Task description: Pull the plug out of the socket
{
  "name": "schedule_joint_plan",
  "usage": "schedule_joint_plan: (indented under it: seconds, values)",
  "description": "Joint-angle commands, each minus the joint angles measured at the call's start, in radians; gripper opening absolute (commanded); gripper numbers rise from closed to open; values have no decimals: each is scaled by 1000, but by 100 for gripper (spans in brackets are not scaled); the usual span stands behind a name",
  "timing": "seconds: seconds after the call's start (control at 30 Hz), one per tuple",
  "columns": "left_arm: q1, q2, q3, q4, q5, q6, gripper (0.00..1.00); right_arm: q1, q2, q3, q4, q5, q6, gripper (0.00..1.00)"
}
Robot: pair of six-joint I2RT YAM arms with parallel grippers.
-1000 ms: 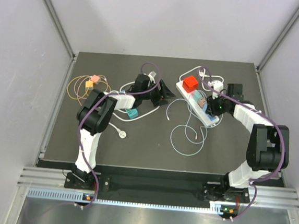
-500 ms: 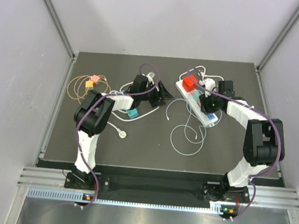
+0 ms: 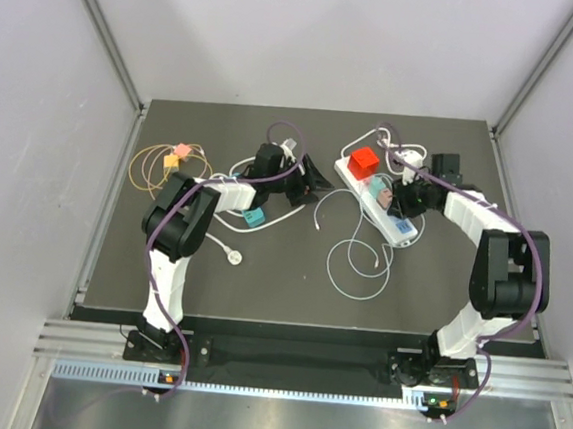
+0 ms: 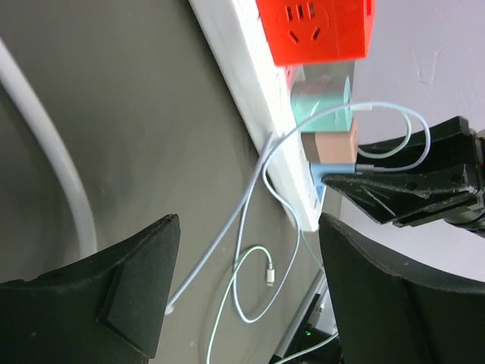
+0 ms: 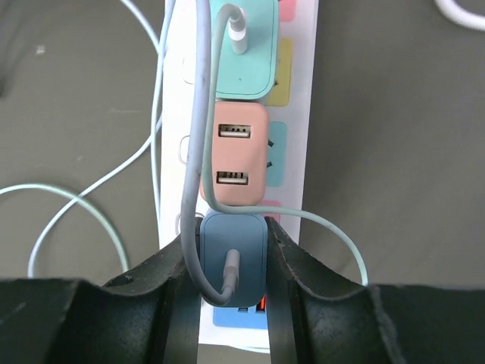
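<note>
Right tool is narrowed onto the blue plug, one finger against each side, and the plug sits at the end of the socket nearest this tool. The socket lies flat on the surface, outlets face up, with its long axis running straight away from the right tool; the pink plug and then the teal plug come next beyond. Left tool stands wide with nothing held, off the socket's long side, and the red cube is ahead of it.

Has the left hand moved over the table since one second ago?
No. The left hand still hangs open at the same spot, just left of the red cube adapter.
</note>
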State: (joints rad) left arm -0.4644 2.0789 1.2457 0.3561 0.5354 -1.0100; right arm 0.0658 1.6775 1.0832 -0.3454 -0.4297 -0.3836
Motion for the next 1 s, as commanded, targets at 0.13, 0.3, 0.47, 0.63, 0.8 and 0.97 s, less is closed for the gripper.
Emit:
schedule_joint_plan:
  seconds: [0.13, 0.3, 0.47, 0.63, 0.8, 0.97]
  values:
    - [1, 62, 89, 112, 34, -99, 79, -46, -81, 37, 11, -326, 60, 0]
    - [-6, 82, 126, 93, 18, -113, 79, -47, -81, -5, 63, -382, 103, 0]
    - [-28, 112, 166, 37, -44, -111, 78, -47, -73, -11, 100, -425, 169, 0]
    - [-56, 150, 211, -14, -101, -130, 73, -47, -73, -29, 124, -439, 190, 0]
    - [-85, 176, 248, -43, -137, -134, 65, -47, -73, -39, 143, -431, 210, 0]
    - [-114, 182, 253, -46, -150, -136, 60, -47, -68, -49, 169, -420, 233, 0]
